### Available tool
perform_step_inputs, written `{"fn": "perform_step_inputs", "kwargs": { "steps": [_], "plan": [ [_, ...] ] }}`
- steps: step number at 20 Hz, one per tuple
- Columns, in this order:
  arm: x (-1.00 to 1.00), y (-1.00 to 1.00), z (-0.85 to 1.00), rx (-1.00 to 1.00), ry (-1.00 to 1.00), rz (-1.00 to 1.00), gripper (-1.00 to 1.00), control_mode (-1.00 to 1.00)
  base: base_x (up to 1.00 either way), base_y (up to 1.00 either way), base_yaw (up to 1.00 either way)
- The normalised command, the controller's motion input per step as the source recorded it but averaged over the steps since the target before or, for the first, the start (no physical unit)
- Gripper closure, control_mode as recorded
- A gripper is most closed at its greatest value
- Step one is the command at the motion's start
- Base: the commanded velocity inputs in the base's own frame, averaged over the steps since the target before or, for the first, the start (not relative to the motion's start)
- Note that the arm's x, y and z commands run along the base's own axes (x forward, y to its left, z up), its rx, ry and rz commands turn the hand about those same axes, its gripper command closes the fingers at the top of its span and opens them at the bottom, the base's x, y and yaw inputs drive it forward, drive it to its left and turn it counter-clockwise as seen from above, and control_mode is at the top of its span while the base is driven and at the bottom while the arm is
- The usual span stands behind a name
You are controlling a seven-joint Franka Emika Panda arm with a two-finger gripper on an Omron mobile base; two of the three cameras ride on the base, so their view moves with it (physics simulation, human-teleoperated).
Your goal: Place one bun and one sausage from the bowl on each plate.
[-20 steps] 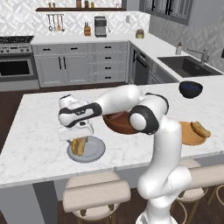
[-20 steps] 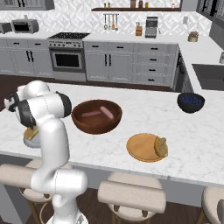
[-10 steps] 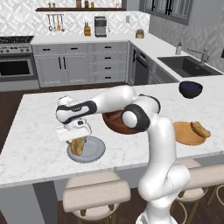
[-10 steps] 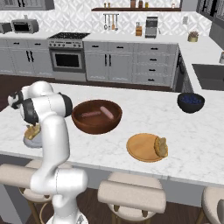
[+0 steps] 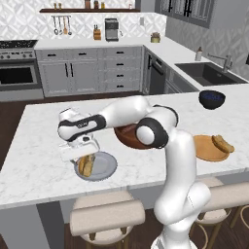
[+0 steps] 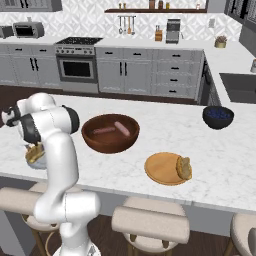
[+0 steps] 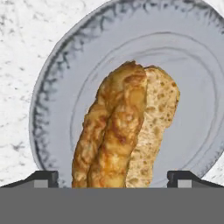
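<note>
- Bun (image 7: 127,131) sits between the two dark fingertips (image 7: 41,178) in the hand view, its long axis running straight up from the gripper (image 7: 113,179) across the grey-blue plate (image 7: 61,87); the crusty side faces the left tip and the cut crumb the right.
- The tips stand wide, one on each side of the bun's near end with a gap at both. No part of the fingers touches it, so the bun is not gripped.
- From the left base view the gripper (image 5: 78,151) hangs low over the left half of the grey-blue plate (image 5: 104,168), which lies near the front edge of the worktop (image 5: 39,146), left of the bowl (image 5: 127,138). The bun (image 5: 86,164) appears to rest on the plate surface.
- Two sausages (image 6: 114,130) lie in the bowl (image 6: 90,142) at the middle of the worktop, seen in the right base view.
- The orange-tan plate (image 6: 160,170) sits right of the bowl, towards the front edge, and already carries a bun (image 6: 184,168) at its right rim; no sausage shows on either plate.
- Judged from this, the bun step for the grey-blue plate is nearly done. Next comes a straight lift up, clear of the bun, then the bowl to the arm's right for a sausage.
</note>
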Motion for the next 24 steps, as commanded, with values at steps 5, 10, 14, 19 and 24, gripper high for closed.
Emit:
{"fn": "perform_step_inputs", "kwargs": {
  "steps": [5,10,14,19,24],
  "plan": [
    [0.0,-0.05,0.06,0.0,-0.07,0.0,-1.0,-1.0,0.0,0.0,0.0],
    [0.0,0.0,0.8,0.0,-0.02,0.0,-1.0,-1.0,0.0,0.0,0.0],
    [0.01,-0.07,0.95,-0.07,0.02,0.06,-1.0,-1.0,0.0,0.0,0.0],
    [0.0,-0.84,0.41,-0.19,-0.05,0.26,-1.0,-1.0,0.0,0.0,0.0],
    [0.0,-1.0,0.41,-0.03,-0.03,0.48,-1.0,-1.0,0.0,0.0,0.0]
  ]
}}
